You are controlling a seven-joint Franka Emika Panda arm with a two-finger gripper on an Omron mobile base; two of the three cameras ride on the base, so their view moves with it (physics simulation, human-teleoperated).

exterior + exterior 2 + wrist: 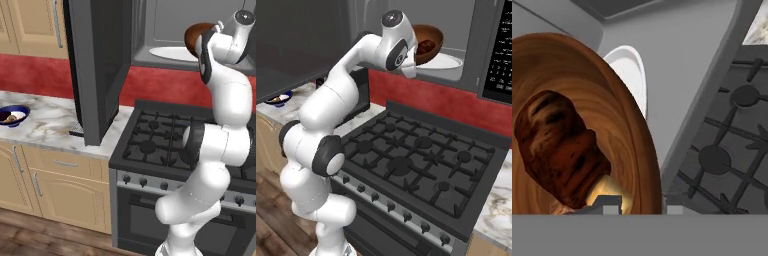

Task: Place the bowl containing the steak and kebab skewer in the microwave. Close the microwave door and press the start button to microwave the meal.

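The brown wooden bowl (pixel 192 36) hangs tilted at the mouth of the open microwave (pixel 165 20), above the stove. My gripper (pixel 643 204) is shut on the bowl's rim. In the hand view the bowl (pixel 612 115) holds a dark reddish-brown piece of meat (pixel 557 145). The white round plate (pixel 170 52) lies inside the microwave, just beyond the bowl (pixel 431 42). The microwave door (pixel 92 65) stands swung wide open to the left. The skewer is hard to make out.
A black gas stove (pixel 416 155) sits below the microwave. A blue-rimmed bowl (pixel 12 115) rests on the marble counter (pixel 45 125) at the left. The microwave's dark button panel (pixel 501 55) is at the right of the opening.
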